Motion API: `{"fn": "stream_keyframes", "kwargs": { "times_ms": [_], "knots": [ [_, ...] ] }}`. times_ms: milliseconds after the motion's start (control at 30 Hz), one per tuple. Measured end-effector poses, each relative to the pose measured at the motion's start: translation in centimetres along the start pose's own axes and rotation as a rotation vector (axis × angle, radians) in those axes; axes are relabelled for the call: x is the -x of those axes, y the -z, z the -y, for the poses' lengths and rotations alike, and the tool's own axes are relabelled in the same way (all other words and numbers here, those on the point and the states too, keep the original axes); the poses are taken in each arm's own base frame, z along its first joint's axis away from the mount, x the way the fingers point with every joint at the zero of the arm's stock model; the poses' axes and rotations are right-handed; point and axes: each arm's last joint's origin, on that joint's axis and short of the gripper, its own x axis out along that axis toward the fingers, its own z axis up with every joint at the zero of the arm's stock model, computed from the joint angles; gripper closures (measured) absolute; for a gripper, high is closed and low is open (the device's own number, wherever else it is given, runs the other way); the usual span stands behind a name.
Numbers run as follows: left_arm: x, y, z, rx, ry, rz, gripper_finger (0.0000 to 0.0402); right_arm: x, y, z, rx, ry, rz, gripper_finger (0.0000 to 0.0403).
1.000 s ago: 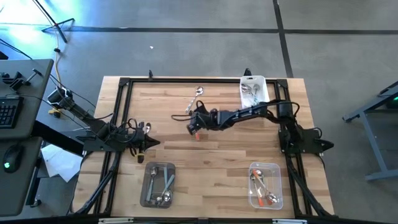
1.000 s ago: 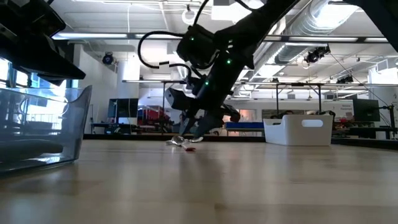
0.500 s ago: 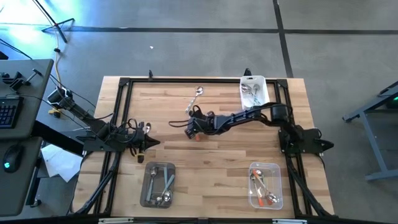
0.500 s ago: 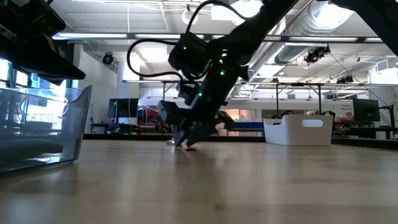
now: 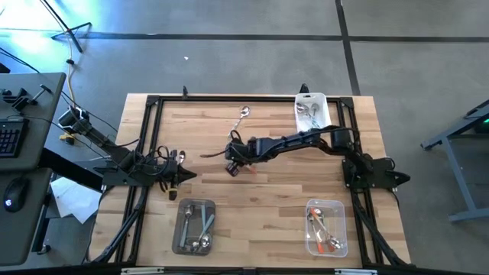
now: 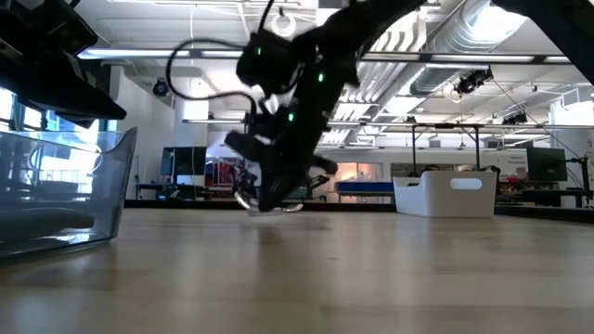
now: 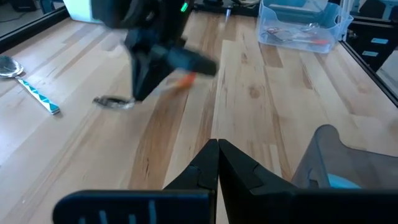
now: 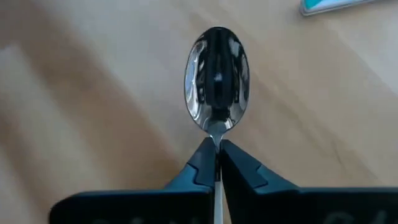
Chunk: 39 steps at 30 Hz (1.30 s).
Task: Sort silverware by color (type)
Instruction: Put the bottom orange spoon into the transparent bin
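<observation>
Right gripper [image 8: 216, 163]: my fingers are pinched tight on the neck of a spoon [image 8: 217, 79], just behind its shiny bowl, which points straight ahead of the wrist. I judge that grip is chosen because the neck is the narrowest part to take hold of. From overhead the gripper sits a little toward nine o'clock of the table's [image 5: 267, 206] centre, arm stretched across from the three o'clock side. Whether the handle is orange I cannot tell: an orange tint shows at the fingers in the overhead and left wrist views, but it is blurred.

Left gripper [image 7: 217, 163]: my other hand waits at nine o'clock, fingers pressed together on nothing.

Surroundings: a blue-handled spoon [image 5: 243, 116] lies loose toward twelve o'clock. A white tub [image 5: 312, 111] with spoons stands toward one o'clock; a clear tub [image 5: 195, 226] with silver and blue spoons sits at seven o'clock; a second clear tub [image 5: 327, 228], holding orange-handled ones, sits at five o'clock.

Obstruction: nothing stands between the held spoon and either clear tub. My own outstretched forearm is the nearest thing to mind on a swing toward five o'clock.
</observation>
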Motion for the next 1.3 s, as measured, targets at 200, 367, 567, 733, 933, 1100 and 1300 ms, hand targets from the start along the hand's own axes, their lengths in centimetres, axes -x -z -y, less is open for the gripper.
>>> {"fn": "stream_keyframes", "kwargs": {
  "times_ms": [200, 367, 567, 733, 933, 1100, 1300],
  "knots": [
    [0.0, 0.0, 0.0, -0.001, 0.002, -0.001, 0.0401, 4.4, 0.0, -1.2, 0.044, 0.034, -0.06, 0.04],
    [0.0, 0.0, 0.0, 0.0, 0.002, -0.002, 0.0401, 9.6, 1.8, -3.1, 0.034, 0.014, -0.124, 0.0401],
    [0.0, 0.0, 0.0, 0.0, 0.003, -0.001, 0.0401, 16.4, 7.1, -6.6, -0.023, -0.032, -0.246, 0.0402],
    [0.0, 0.0, 0.0, 0.001, 0.003, 0.0, 0.0401, 21.1, 13.8, -9.5, -0.131, 0.003, -0.36, 0.0402],
    [0.0, -0.1, 0.0, 0.007, 0.006, 0.007, 0.0401, 25.3, 20.5, -10.0, -0.308, 0.181, -0.408, 0.0402],
    [0.0, -0.1, 0.0, 0.032, 0.006, 0.005, 0.0401, 27.1, 23.1, -9.4, -0.44, 0.311, -0.373, 0.0403],
    [0.0, -0.1, 0.1, 0.034, 0.021, 0.0, 0.0401, 27.4, 25.0, -8.4, -0.502, 0.443, -0.355, 0.0403]
  ]
}}
